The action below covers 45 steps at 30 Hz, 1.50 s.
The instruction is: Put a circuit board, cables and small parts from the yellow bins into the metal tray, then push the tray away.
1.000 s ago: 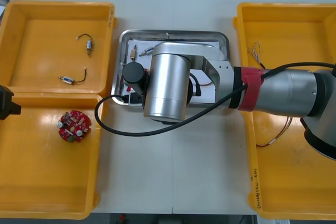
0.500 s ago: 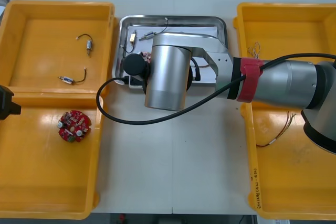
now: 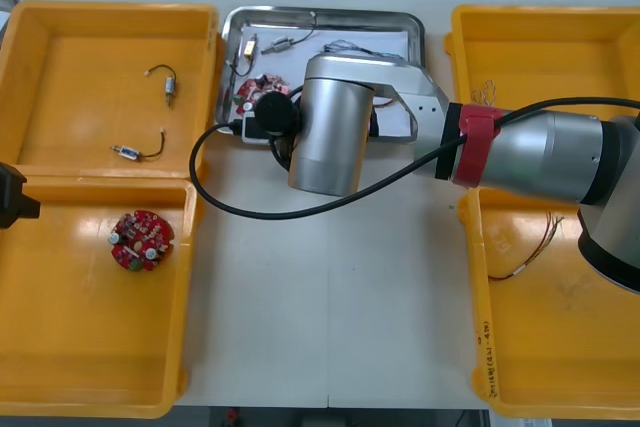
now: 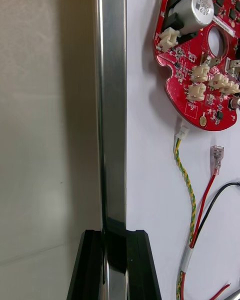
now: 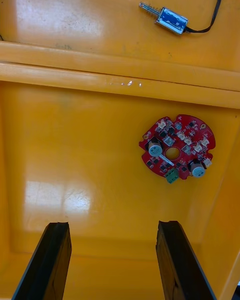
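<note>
My right gripper point(image 4: 114, 240) is shut on the near rim of the metal tray point(image 4: 112, 105), one finger on each side of the rim. In the front view the tray point(image 3: 320, 13) lies at the table's far side between the bins, and the right wrist point(image 3: 262, 127) covers its near left corner. On the tray's white inside lie a red circuit board point(image 4: 200, 75), a red and yellow cable point(image 4: 187, 190) and small metal parts point(image 3: 280, 43). My left gripper point(image 5: 112, 240) hangs open over the near left bin, short of a second red circuit board point(image 5: 177, 150).
The far left yellow bin point(image 3: 60, 22) holds two small metal parts point(image 3: 165, 82) with black leads. The near left bin point(image 3: 60, 367) holds the board point(image 3: 140, 240). Thin cables point(image 3: 535, 252) lie in the right bins. The left arm point(image 3: 15, 197) shows at the table's left edge.
The right gripper has slid the tray away, toward the table's far edge, staying shut on its rim. The left arm has not moved.
</note>
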### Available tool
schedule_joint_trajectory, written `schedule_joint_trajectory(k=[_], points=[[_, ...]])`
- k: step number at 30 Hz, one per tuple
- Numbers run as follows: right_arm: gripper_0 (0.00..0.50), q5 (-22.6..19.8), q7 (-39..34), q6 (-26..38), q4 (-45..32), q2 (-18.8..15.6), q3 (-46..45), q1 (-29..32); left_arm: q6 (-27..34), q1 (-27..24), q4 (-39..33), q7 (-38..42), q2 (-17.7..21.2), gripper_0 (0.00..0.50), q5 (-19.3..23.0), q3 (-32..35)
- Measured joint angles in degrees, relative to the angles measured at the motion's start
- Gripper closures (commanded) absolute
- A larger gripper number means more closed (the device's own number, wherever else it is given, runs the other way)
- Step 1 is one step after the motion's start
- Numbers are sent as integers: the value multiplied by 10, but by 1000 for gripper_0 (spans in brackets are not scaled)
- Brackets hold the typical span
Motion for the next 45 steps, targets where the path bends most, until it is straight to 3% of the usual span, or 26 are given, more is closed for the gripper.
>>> schedule_joint_trajectory(k=[32,34,35,36,45], points=[[500,4,37,-145,89,-22,32,-20,0,0,0,0,0,0,0,0],[229,4,37,-146,91,-22,35,-21,0,0,0,0,0,0,0,0],[229,4,37,-146,91,-22,35,-21,0,0,0,0,0,0,0,0],[0,4,38,-146,91,-22,35,-21,0,0,0,0,0,0,0,0],[0,3,38,-146,91,-22,35,-22,0,0,0,0,0,0,0,0]])
